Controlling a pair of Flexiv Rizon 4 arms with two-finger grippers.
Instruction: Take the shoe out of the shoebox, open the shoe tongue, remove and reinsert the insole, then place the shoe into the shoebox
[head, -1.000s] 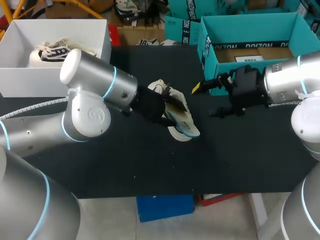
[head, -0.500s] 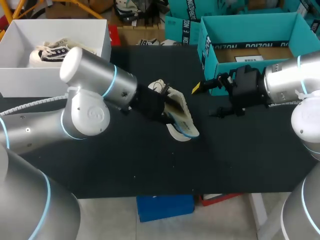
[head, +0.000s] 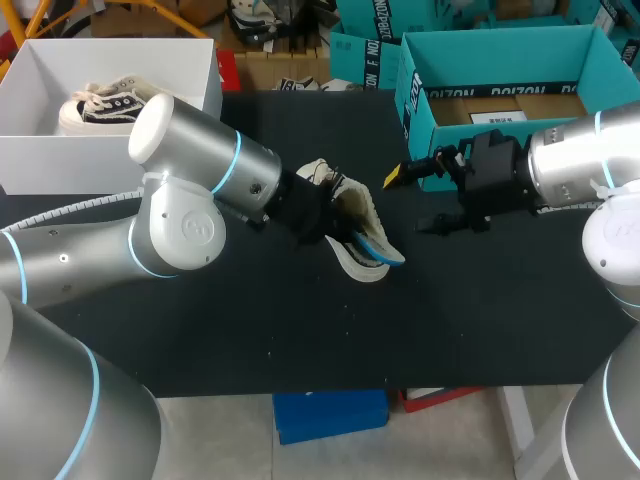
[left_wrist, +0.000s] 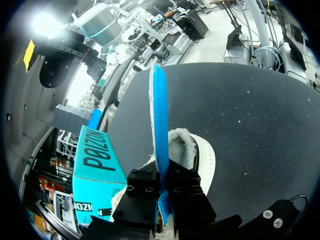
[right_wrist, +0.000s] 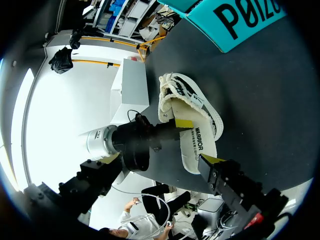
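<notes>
Blue foam insole (left_wrist: 159, 115) sits pinched edge-on between the left gripper's (left_wrist: 162, 187) closed jaws. It has only tilted and shifted slightly in the white sneaker (head: 340, 200) on the black table (head: 250, 330) since a second ago, so removal isn't nearly done. The right gripper (right_wrist: 196, 141) hangs spread, unmoved, beside the teal shoebox (head: 480, 50).

Knit cloth shoe (head: 360, 208), fleecy lining; smooth blue foam insole (left_wrist: 160, 115); matt black table (head: 300, 330); teal card shoebox (head: 480, 55)

Left gripper (head: 343, 238) on blue insole (head: 384, 252) at shoe (head: 356, 205)
</notes>
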